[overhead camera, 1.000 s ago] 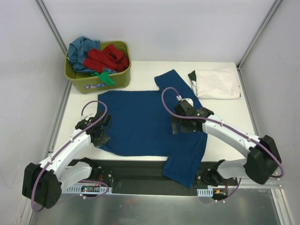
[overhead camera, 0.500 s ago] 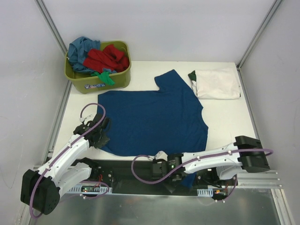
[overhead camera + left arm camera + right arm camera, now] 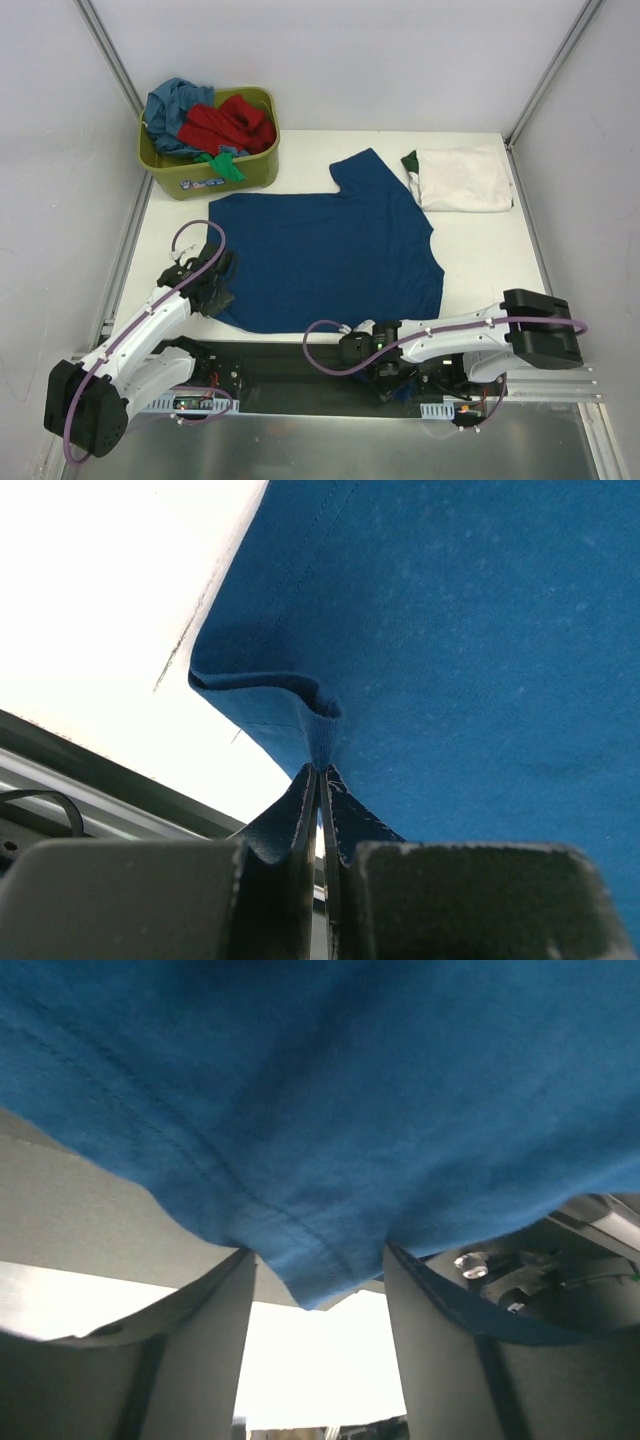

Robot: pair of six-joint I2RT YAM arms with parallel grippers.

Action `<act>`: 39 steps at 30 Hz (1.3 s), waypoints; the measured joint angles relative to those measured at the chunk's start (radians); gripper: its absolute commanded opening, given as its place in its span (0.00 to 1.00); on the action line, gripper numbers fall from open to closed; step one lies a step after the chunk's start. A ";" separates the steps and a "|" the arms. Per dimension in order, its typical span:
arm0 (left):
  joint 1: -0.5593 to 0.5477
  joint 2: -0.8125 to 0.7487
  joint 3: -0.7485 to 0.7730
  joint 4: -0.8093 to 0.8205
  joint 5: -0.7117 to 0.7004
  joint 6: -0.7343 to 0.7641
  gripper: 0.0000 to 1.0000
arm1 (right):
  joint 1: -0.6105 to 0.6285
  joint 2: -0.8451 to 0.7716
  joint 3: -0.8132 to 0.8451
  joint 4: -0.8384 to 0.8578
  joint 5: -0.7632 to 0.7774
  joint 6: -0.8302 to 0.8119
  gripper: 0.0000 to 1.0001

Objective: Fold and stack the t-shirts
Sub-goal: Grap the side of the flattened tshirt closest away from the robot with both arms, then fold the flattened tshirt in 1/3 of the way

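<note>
Pinches the near left hem of the blue t-shirt (image 3: 330,250) in the left gripper (image 3: 320,780), clamped tight on a raised fold of cloth. Holds the right gripper (image 3: 318,1260) low at the near edge of the table (image 3: 480,250), parted on either side of the shirt's overhanging near right hem, with cloth dipping between the fingers but not visibly clamped. Leaves the rest of the shirt spread flat mid-table. Shows a folded white t-shirt (image 3: 462,178) at the far right atop a dark green one (image 3: 410,160), and an olive tub (image 3: 255,165) at the far left heaped with red (image 3: 225,122), teal (image 3: 170,100) and green (image 3: 222,165) tees.
</note>
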 measured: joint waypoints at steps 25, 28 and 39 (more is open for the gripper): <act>0.000 0.018 0.038 0.000 -0.012 -0.002 0.00 | -0.357 -0.101 0.166 -0.091 0.196 -0.169 0.00; 0.000 0.018 0.059 0.000 -0.034 -0.013 0.00 | -0.456 -0.116 0.229 -0.101 0.227 -0.234 0.00; 0.010 0.082 0.151 0.000 -0.174 -0.060 0.00 | -0.715 0.004 0.441 -0.103 0.313 -0.392 0.00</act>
